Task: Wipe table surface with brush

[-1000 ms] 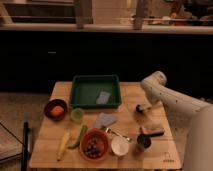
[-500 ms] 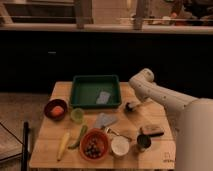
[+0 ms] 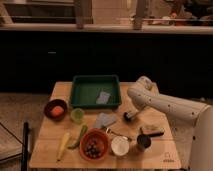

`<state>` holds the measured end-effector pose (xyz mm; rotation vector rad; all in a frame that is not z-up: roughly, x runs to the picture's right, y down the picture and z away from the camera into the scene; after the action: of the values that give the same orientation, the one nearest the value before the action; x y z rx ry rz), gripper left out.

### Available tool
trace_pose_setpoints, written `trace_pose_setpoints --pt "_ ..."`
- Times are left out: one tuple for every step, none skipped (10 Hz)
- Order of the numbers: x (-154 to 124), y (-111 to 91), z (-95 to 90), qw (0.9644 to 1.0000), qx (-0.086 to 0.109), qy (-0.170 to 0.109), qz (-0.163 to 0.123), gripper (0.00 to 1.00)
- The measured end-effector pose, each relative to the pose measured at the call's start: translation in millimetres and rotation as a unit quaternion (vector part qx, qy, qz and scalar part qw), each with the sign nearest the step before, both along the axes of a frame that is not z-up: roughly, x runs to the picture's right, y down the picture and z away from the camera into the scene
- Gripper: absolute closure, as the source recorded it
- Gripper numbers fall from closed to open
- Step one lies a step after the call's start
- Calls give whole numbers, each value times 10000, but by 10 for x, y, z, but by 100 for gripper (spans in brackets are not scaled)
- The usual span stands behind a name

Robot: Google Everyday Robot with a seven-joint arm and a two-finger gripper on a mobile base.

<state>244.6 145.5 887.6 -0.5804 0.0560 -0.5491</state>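
Camera view has the brush held in my gripper just right of its centre, a small dark round head with a pale spot. My end effector sits right at it, low over the wood, at the tip of my white arm, which reaches in from 3 o'clock. It grips the brush.

At 9 o'clock from the brush, close by, lies a flat grey-blue piece. At 11 o'clock stands a green tray with a small pale item inside. At 4 o'clock, near the counter's right edge, rests a flat tan block with a dark edge, and just below it a dark cup. At 6 o'clock sits a white bowl, with a metal spoon above it and an orange bowl of dark fruit to its left. Farther toward 8 o'clock lie a green vegetable and a yellow one. Toward 9 o'clock are a small green cup and a dark red bowl with something orange inside. A small dark logo marks the counter's near right corner.
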Motion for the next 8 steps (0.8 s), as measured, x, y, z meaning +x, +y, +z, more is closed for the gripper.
trace_pose_setpoints --pt "167 48 -13 9999 -29 97 11 100" --pt "294 62 -10 9998 -48 196 20 100" --pt "475 48 1 9994 -43 351 67 100" --pt "602 20 12 9988 -22 468 115 100" --pt "715 -38 46 9979 25 616 209 100" --pt "767 -151 126 9966 102 748 326 100" --pt "754 -251 206 9957 161 813 405 100" --pt "726 -341 272 9952 217 835 466 100"
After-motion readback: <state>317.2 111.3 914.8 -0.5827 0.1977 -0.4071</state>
